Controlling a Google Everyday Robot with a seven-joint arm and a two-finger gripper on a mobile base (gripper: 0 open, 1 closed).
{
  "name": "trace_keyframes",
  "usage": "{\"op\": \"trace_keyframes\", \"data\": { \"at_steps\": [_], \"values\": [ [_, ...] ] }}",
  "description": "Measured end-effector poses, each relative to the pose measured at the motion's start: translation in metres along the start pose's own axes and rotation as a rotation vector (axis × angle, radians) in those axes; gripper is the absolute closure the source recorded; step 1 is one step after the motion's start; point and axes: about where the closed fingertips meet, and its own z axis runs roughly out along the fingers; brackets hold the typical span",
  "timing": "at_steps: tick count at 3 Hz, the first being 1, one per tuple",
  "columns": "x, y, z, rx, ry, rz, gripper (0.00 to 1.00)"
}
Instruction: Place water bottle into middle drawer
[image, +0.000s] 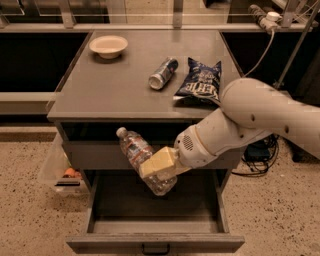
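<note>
The water bottle (136, 151), clear crinkly plastic with a white cap and a red-blue banded label, is held tilted, cap up-left, in front of the cabinet. My gripper (159, 166), with cream-coloured fingers, is shut on the bottle's lower half, just above the open middle drawer (155, 240). That drawer is pulled out at the bottom of the view, with a dark interior and a small black handle on its front. The bottle's base hangs over the drawer's back part. My white arm (250, 120) comes in from the right.
On the grey cabinet top (110, 85) lie a beige bowl (108, 46), a silver-blue can (163, 73) on its side and a dark blue chip bag (200, 82). The upper drawer front (100, 155) stands behind the bottle. A clear bin (59, 170) stands left of the cabinet. Cables lie at right.
</note>
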Motion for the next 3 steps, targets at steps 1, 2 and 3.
{"op": "trace_keyframes", "data": {
  "at_steps": [1, 2, 3],
  "values": [
    [0.041, -0.038, 0.013, 0.109, -0.076, 0.144, 1.00],
    [0.066, -0.074, 0.026, 0.145, -0.126, 0.255, 1.00],
    [0.064, -0.074, 0.026, 0.150, -0.132, 0.250, 1.00]
  ]
}}
